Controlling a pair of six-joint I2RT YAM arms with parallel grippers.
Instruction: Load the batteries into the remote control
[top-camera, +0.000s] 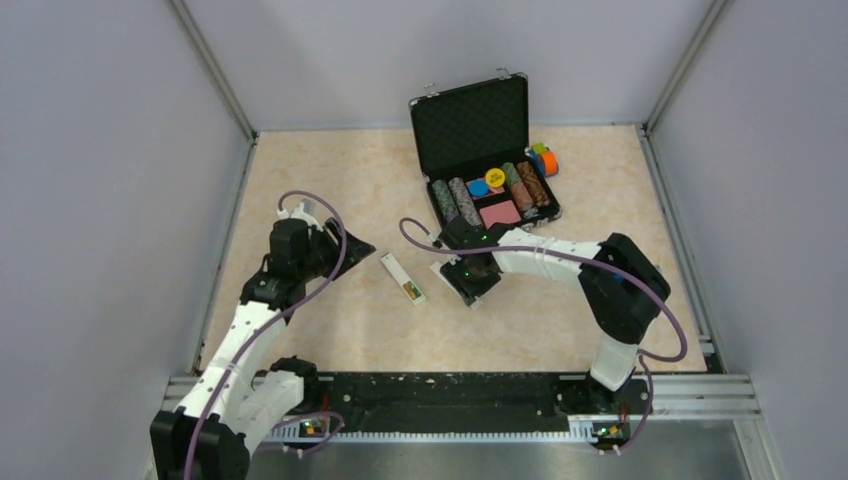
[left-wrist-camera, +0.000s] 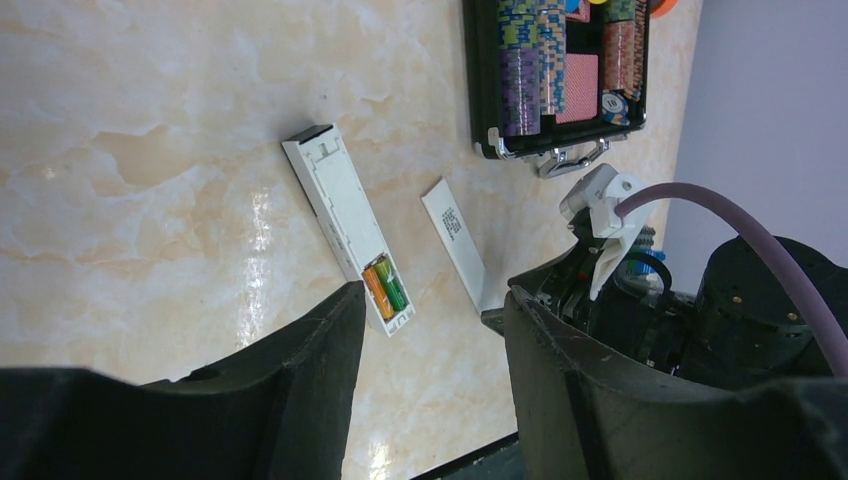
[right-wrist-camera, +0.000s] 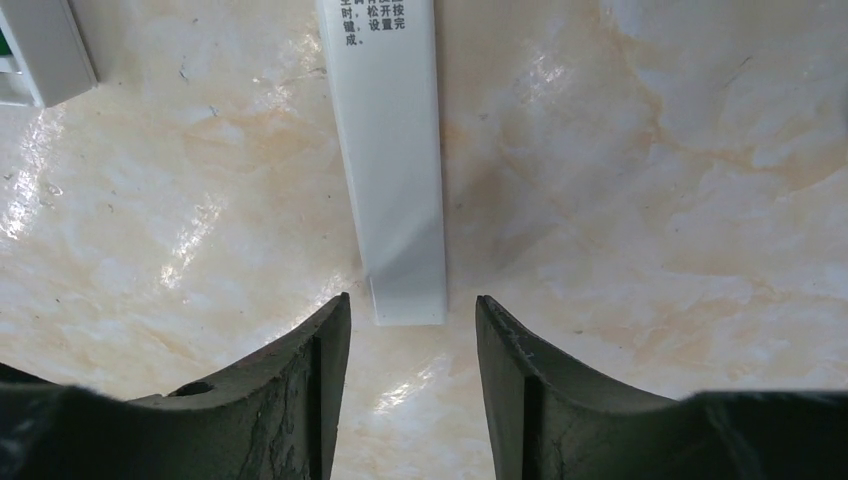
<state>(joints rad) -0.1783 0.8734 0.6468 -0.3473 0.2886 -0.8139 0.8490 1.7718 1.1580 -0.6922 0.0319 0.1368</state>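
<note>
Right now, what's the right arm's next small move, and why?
Probably lower the right gripper and shut it on the cover's near end. Both batteries already sit in the remote, the cover lies loose beside it, and the open jaws flank its end.

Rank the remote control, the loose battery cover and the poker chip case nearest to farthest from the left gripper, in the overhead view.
1. The remote control, just right of the left gripper.
2. The battery cover, farther right, at the right gripper.
3. The poker chip case, back right.
</note>
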